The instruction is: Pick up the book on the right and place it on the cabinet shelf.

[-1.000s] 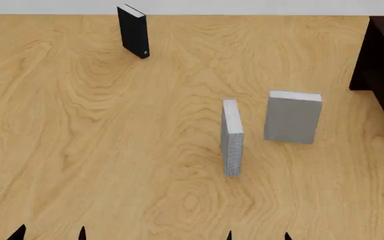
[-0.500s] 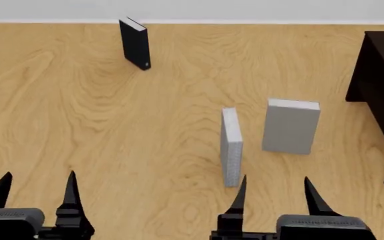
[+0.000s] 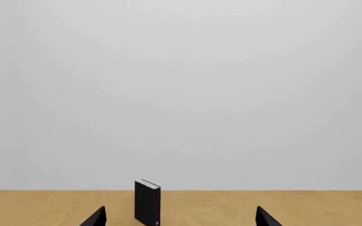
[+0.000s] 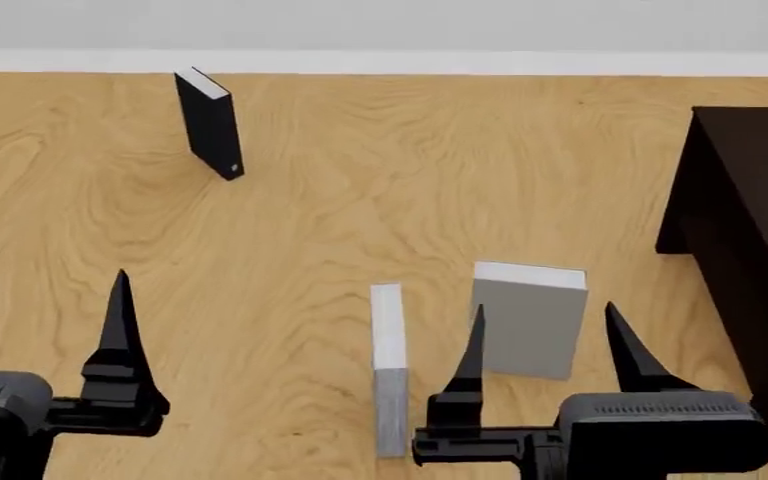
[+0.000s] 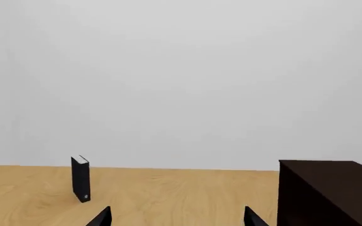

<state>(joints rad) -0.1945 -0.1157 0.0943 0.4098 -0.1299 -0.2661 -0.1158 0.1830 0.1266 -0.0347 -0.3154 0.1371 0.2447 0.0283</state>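
The plain light-grey book (image 4: 528, 320) stands upright on the wooden table at the right in the head view, white page edges on top. My right gripper (image 4: 544, 325) is open and empty, raised in front of the book, its fingertips overlapping it in the head view. The dark cabinet (image 4: 744, 240) stands at the right edge and shows in the right wrist view (image 5: 329, 193); its shelf is hidden. My left gripper (image 4: 44, 290) is open and empty at the left front. Neither wrist view shows the grey book.
A speckled grey-white book (image 4: 387, 365) stands upright just left of the grey book. A slim black book (image 4: 208, 123) stands at the far left; it shows in the left wrist view (image 3: 147, 202) and the right wrist view (image 5: 80, 179). A pale wall lies behind the table.
Both grippers have risen further into the head view. The head view has shifted, so the books sit lower and further left in frame and more of the cabinet shows.
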